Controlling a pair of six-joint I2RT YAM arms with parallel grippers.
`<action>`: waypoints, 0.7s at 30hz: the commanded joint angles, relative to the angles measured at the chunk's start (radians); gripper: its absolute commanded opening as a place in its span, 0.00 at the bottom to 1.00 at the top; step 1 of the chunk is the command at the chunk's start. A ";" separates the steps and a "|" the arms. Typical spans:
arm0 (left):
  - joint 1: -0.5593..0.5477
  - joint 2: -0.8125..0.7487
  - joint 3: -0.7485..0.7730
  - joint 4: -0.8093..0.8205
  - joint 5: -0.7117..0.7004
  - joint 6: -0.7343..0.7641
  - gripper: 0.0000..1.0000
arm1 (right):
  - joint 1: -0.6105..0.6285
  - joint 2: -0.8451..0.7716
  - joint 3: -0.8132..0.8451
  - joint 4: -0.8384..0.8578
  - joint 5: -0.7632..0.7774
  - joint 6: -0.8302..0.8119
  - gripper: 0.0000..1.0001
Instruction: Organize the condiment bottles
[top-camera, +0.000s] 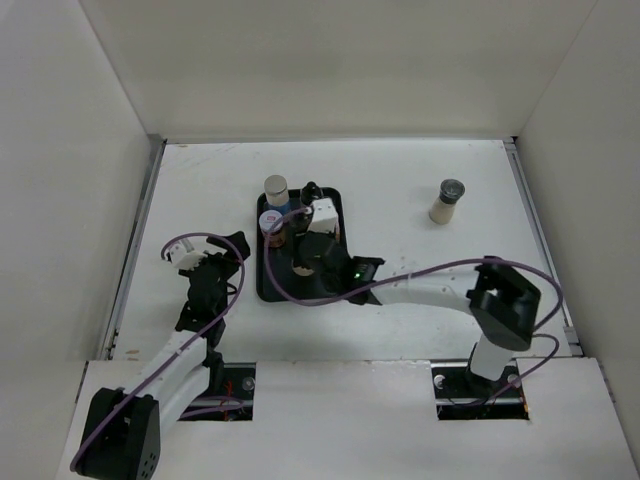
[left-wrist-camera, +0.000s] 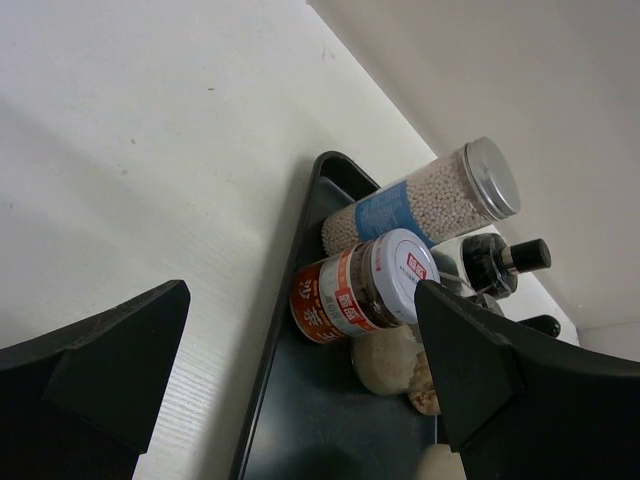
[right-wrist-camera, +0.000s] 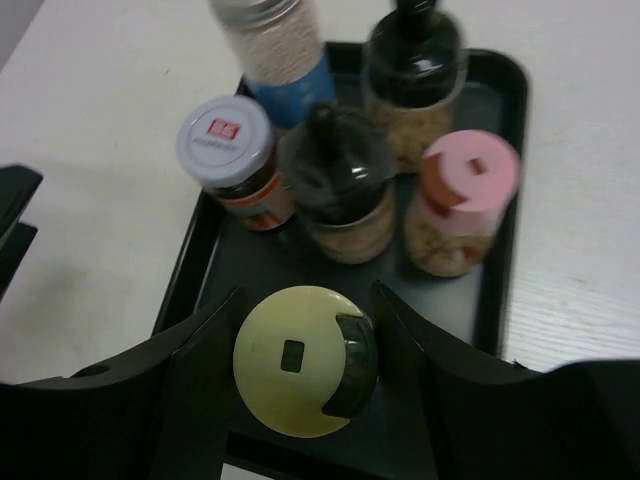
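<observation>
Overhead view of a white desk (top-camera: 400, 170) with a flat black rectangular tray (right-wrist-camera: 245, 265) at its centre.

The right gripper (right-wrist-camera: 305, 295) reaches in from the lower right. It is partly closed, its two black fingers pressed against both sides of a clear bottle with a round cream cap (right-wrist-camera: 295, 365). This bottle is upright at the bottom edge of the tray. Whether its base rests on the tray floor is hard to tell from above.

Five more upright bottles crowd the tray's upper end:
- a silver-capped bottle of pale pellets with a blue label (right-wrist-camera: 270, 40)
- a white-capped jar with a red label (right-wrist-camera: 225, 140)
- a bottle with a dark domed cap (right-wrist-camera: 340, 185)
- a taller bottle with a black top (right-wrist-camera: 415, 60)
- a pink-capped bottle (right-wrist-camera: 465, 190)

One bottle with a dark grey cap and cream contents (top-camera: 447, 200) stands upright by itself at the upper right of the overhead view, well apart from the tray. The right arm is much nearer to it.

The left gripper (left-wrist-camera: 300, 288) hovers just left of the tray, fingers wide apart and holding nothing.
</observation>
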 joint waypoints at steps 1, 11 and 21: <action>0.014 -0.001 0.007 0.034 -0.003 0.006 1.00 | 0.025 0.098 0.107 0.087 -0.042 -0.037 0.42; 0.023 0.011 0.010 0.027 0.018 -0.008 1.00 | 0.062 0.299 0.260 0.112 -0.059 -0.090 0.56; 0.029 -0.002 0.004 0.027 0.009 -0.006 1.00 | 0.023 0.073 0.133 0.121 -0.098 -0.116 0.81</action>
